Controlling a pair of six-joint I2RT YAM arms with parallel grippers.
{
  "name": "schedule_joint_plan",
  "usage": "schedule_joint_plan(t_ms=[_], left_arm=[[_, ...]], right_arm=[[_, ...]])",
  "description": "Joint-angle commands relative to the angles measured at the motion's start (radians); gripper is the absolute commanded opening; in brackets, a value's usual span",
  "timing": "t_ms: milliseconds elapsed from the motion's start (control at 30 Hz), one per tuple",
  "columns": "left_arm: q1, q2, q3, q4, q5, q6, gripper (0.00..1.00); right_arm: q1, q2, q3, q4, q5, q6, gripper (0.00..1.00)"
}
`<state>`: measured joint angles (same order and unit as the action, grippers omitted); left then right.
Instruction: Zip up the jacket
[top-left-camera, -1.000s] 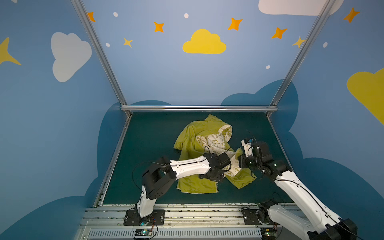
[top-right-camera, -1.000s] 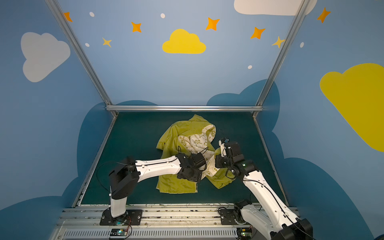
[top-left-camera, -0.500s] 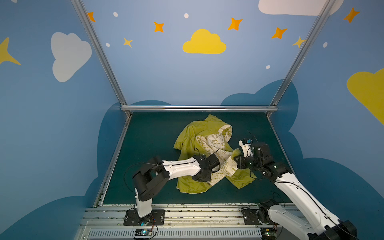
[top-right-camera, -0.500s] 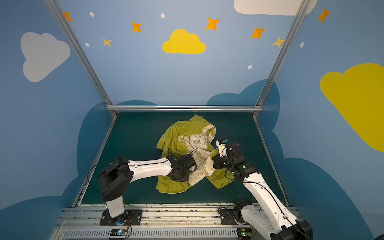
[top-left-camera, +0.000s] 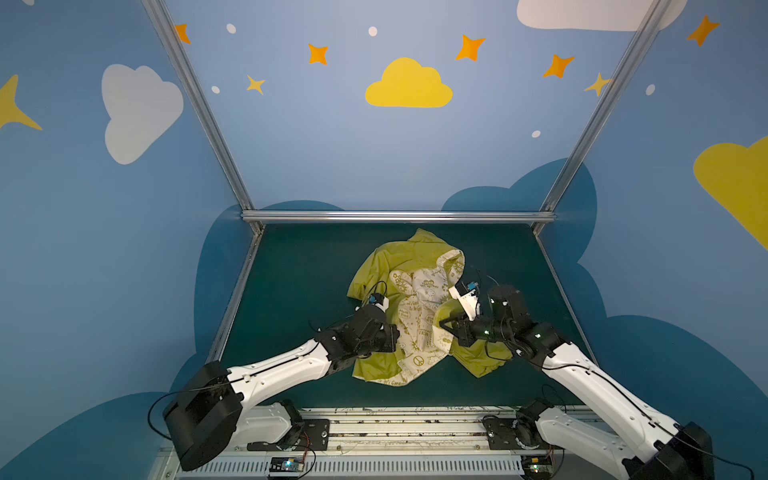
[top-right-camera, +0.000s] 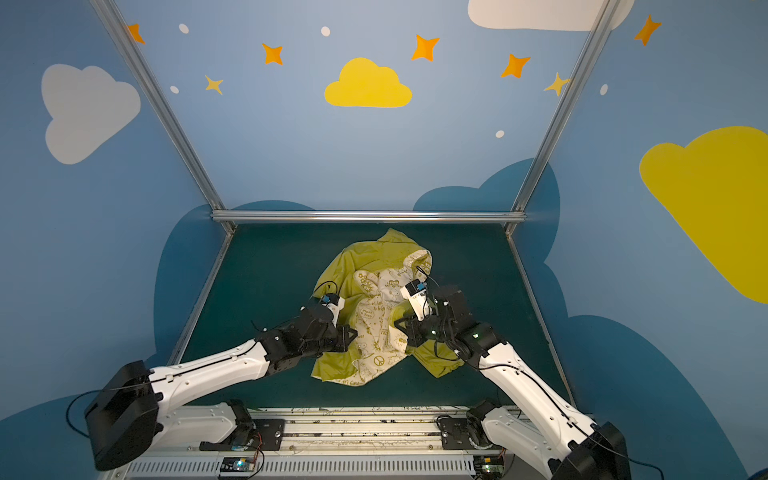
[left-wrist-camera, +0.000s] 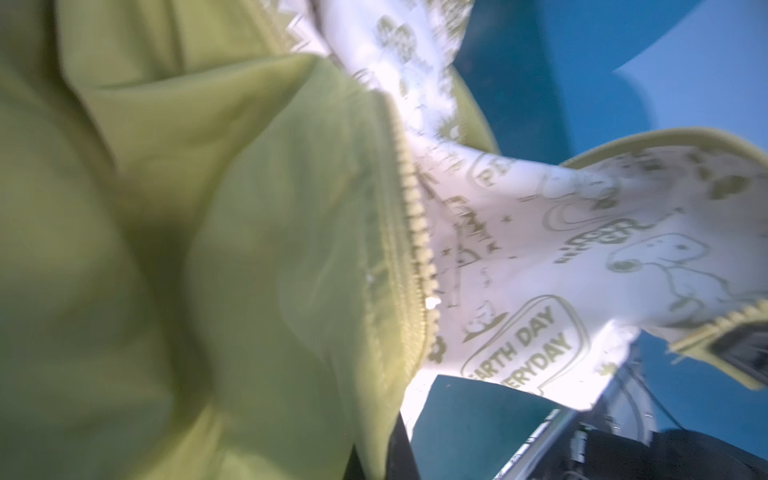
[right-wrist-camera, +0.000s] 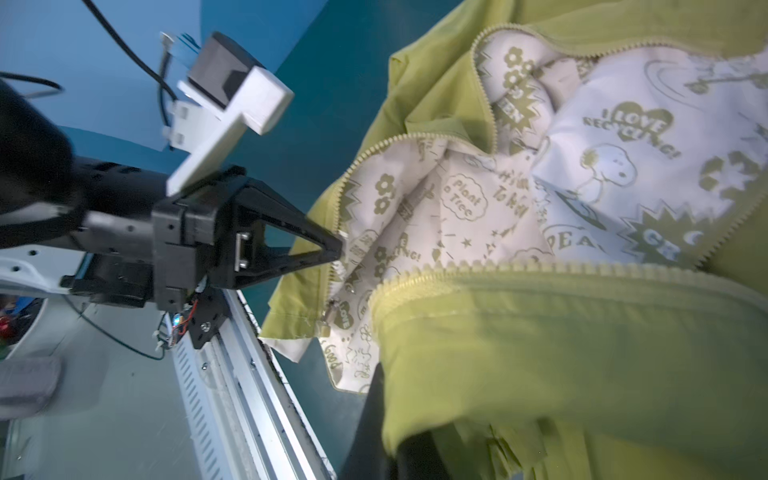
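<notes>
Blue walls (top-left-camera: 332, 158) painted with clouds and stars close in a dark green bench (top-left-camera: 291, 291). On the left, the left arm (top-left-camera: 282, 370) reaches in low from the front rail (top-left-camera: 395, 419). Its jaws are pressed together on the left front edge of the jacket (top-left-camera: 390, 266). In the right wrist view its two black fingers (right-wrist-camera: 299, 220) meet in a point right at that edge. The left wrist view is filled with olive cloth, and a row of zipper teeth (left-wrist-camera: 415, 216) runs along it toward the camera.

The jacket lies crumpled in the middle of the bench, a little right of centre, with one olive tip toward the back wall. It is unzipped and spread open, so the cream lining (top-left-camera: 419, 316) with its olive doodles faces up between the two front edges. Its near hem rests on the bench close to the rail.

On the right, the right arm (top-left-camera: 590, 382) comes in from the other end of the rail. Its jaws are clamped on the right front edge, where olive cloth folds over them but the dark tips show in both top views. In the left wrist view a dark tip (left-wrist-camera: 739, 353) grips the end of the second tooth row (left-wrist-camera: 702, 332). The two rows stand well apart, with lining between them.
</notes>
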<state>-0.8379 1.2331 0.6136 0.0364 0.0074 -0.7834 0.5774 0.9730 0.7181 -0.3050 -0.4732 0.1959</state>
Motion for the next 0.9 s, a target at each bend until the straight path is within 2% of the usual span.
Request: schedule_joint_plan(t_ms=[0, 67, 133, 233, 267, 333, 433, 567, 733, 867], left_arm=[[0.052, -0.025, -0.077, 0.265, 0.146, 0.037, 0.03], [0.088, -0.039, -0.122, 0.289, 0.207, 0.025, 0.03], [0.124, -0.06, -0.174, 0.272, 0.22, 0.018, 0.07], [0.141, -0.108, -0.229, 0.127, 0.193, 0.023, 0.14], [0.143, -0.126, -0.249, 0.085, 0.174, 0.013, 0.19], [0.149, -0.158, -0.3, 0.025, 0.143, -0.039, 0.4], [0.15, -0.2, -0.352, 0.013, 0.155, -0.116, 0.56], [0.128, -0.257, -0.359, 0.004, 0.201, -0.157, 0.74], [0.064, -0.313, -0.325, -0.065, 0.157, -0.123, 0.73], [0.061, -0.269, -0.311, -0.058, 0.155, -0.087, 0.7]], right_arm=[[0.015, -0.006, -0.04, 0.143, -0.105, 0.056, 0.0], [0.028, 0.004, -0.077, 0.182, -0.111, 0.079, 0.0], [0.048, 0.024, -0.085, 0.186, -0.092, 0.083, 0.0], [0.069, 0.058, -0.086, 0.178, -0.063, 0.086, 0.0], [0.073, 0.069, -0.088, 0.183, -0.068, 0.091, 0.0], [0.084, 0.097, -0.092, 0.206, -0.076, 0.098, 0.0], [0.093, 0.133, -0.084, 0.21, -0.075, 0.097, 0.0], [0.093, 0.154, -0.055, 0.153, -0.06, 0.084, 0.0], [0.093, 0.166, -0.049, 0.113, -0.047, 0.083, 0.0], [0.093, 0.172, -0.05, 0.116, -0.047, 0.089, 0.0]])
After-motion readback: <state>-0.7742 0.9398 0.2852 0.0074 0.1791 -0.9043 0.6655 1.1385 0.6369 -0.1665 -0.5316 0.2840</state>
